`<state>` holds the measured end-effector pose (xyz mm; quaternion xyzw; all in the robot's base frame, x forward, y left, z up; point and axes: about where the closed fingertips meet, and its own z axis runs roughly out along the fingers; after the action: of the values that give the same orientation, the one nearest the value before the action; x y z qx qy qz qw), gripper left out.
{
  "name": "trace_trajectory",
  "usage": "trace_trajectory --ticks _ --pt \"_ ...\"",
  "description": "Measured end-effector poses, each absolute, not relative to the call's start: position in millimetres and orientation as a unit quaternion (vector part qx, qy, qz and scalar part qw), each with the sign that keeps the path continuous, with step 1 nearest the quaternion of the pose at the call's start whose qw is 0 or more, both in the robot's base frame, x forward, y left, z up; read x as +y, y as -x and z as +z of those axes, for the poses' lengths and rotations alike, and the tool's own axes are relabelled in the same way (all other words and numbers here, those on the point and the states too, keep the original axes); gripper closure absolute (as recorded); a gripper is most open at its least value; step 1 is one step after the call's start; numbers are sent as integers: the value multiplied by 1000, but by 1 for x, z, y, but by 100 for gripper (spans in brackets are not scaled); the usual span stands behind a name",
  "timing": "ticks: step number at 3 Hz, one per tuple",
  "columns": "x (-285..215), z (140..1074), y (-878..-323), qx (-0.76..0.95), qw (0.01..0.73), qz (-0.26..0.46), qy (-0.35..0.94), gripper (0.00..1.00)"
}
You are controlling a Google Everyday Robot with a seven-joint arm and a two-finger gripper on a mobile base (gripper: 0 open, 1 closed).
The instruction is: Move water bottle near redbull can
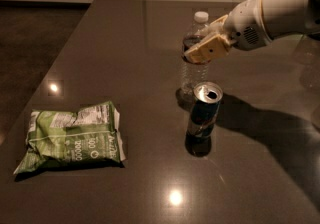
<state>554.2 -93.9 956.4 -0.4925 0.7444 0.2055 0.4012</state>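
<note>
The water bottle (194,75) is clear with a white cap and stands upright just behind the redbull can (204,110) on the dark table (125,43). My gripper (204,49) reaches in from the right, shut on the bottle's middle, with a tan finger (210,48) across its front. The can is upright, dark blue with a silver open top. The bottle's base is at or just above the table, a small gap from the can. The label band is hidden behind the finger.
A green and white snack bag (72,135) lies flat at the front left. The white arm (280,10) spans the upper right. The table's left edge runs diagonally from the back toward the front left.
</note>
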Motion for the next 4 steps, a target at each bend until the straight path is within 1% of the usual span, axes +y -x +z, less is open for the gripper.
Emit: trace_trajectory --ticks 1,4 --pt "-96 954 -549 738 399 208 503 86" --pt "-101 949 -541 723 399 220 519 17"
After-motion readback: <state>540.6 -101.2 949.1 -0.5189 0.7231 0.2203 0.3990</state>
